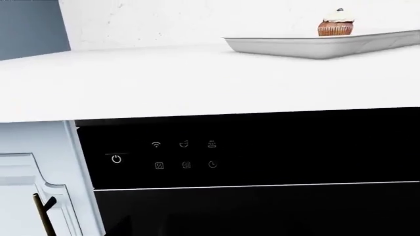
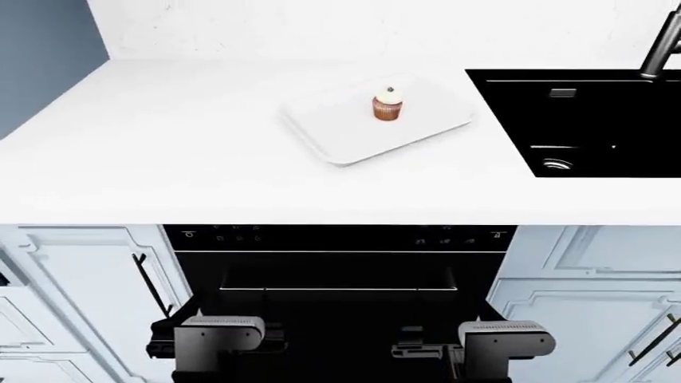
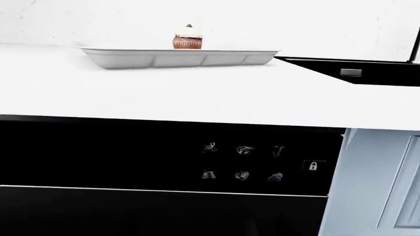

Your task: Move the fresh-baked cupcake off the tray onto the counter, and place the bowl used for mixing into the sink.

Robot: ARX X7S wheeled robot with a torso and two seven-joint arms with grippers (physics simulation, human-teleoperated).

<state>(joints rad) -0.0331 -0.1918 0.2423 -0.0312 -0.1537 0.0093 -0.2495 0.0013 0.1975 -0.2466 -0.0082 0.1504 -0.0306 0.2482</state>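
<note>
The cupcake [image 2: 388, 105], with a brown base, white frosting and a dark berry, stands on the white tray [image 2: 330, 132] in the middle of the white counter [image 2: 159, 152]. It also shows in the left wrist view [image 1: 337, 25] and the right wrist view [image 3: 188, 38], on the tray [image 1: 315, 46] [image 3: 177, 58]. The black sink [image 2: 596, 120] is set in the counter at the right. The bowl is out of view. My left arm [image 2: 218, 333] and right arm [image 2: 502, 341] hang low in front of the black appliance, below counter level. Their jaws are lost against the dark front.
A grey faucet [image 2: 665, 40] rises behind the sink. A black appliance with a control panel [image 1: 184, 155] [image 3: 243, 162] sits under the counter. White cabinet doors with dark handles [image 2: 149, 283] flank it. A blue-grey wall [image 2: 43, 56] stands at the far left.
</note>
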